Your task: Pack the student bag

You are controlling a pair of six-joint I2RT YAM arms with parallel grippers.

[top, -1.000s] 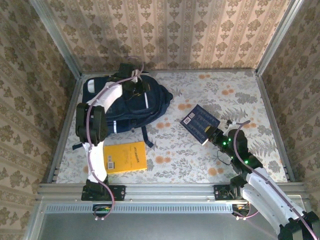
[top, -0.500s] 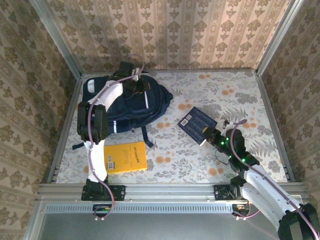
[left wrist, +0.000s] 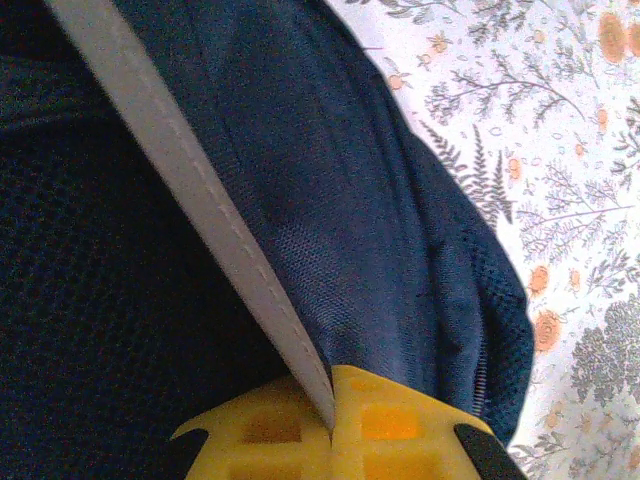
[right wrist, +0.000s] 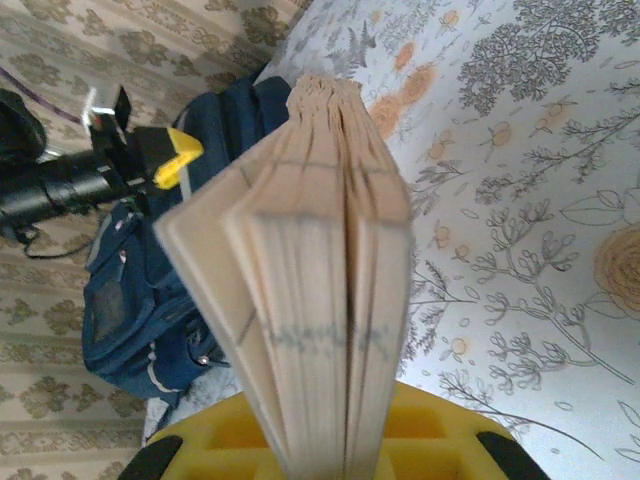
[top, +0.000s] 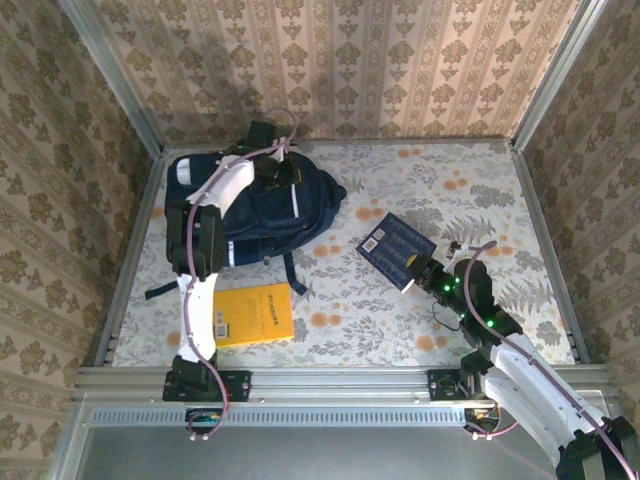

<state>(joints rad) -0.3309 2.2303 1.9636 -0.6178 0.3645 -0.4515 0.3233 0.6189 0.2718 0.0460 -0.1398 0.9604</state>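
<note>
- The student bag (top: 262, 210) lies at the far left of the counter (top: 480, 200). Its fabric looks soft and saggy, so it is best held at a seam.
- The left pincer (left wrist: 332, 428) pinches the bag's fabric at a white stripe.
- The right pincer (top: 420, 275) clamps a blue book (top: 393, 243).
- I cannot tell what is inside the bag; a yellow book (top: 250, 313) lies outside it.

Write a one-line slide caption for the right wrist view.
Right tool grips a book by its page edge; floral table, student bag and left tool beyond.
</note>
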